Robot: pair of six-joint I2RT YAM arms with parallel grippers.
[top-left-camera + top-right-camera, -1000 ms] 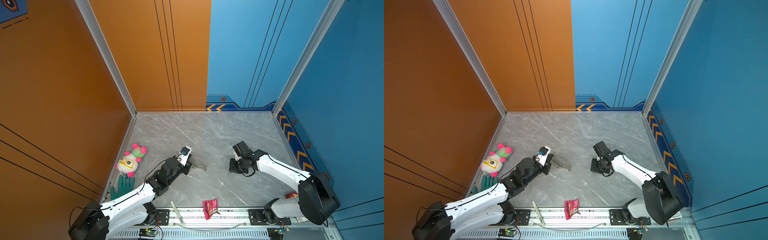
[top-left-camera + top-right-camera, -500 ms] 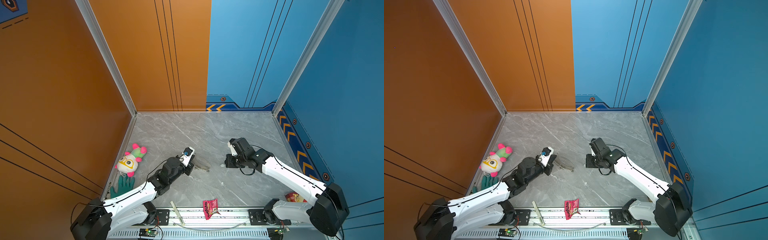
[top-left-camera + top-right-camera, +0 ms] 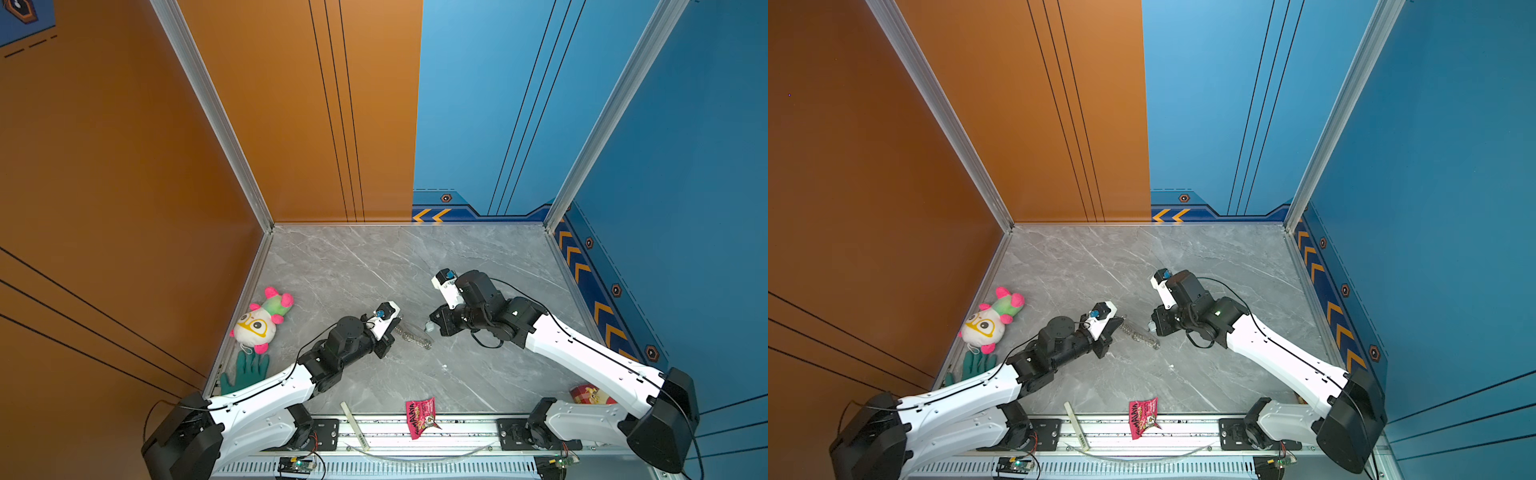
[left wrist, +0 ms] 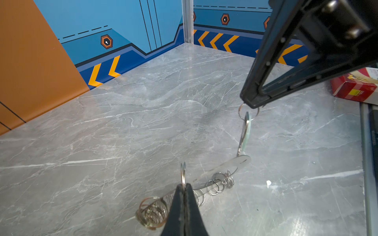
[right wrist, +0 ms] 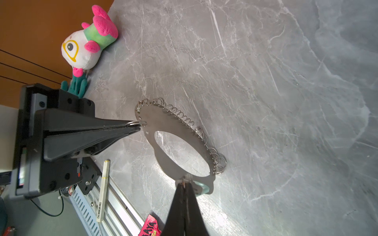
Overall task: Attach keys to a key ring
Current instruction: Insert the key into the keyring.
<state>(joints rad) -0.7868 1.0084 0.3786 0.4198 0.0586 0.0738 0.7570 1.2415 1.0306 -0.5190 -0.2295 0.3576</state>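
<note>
The key ring, a flat grey loop edged with small silver rings, is held up off the marble between both arms; in both top views it shows as a glinting chain. My left gripper is shut on one small ring at the loop's edge. My right gripper is shut on the small ring of the key. The key hangs with its pale tag, its lower end just above the loop's near end.
A plush toy and a green glove lie along the left wall. A red snack packet and a white stick sit at the front rail. A red box stands at the front right.
My right arm has swung left with the key, from well clear of the key ring to right at its end. The left gripper has shifted only slightly, still holding.
</note>
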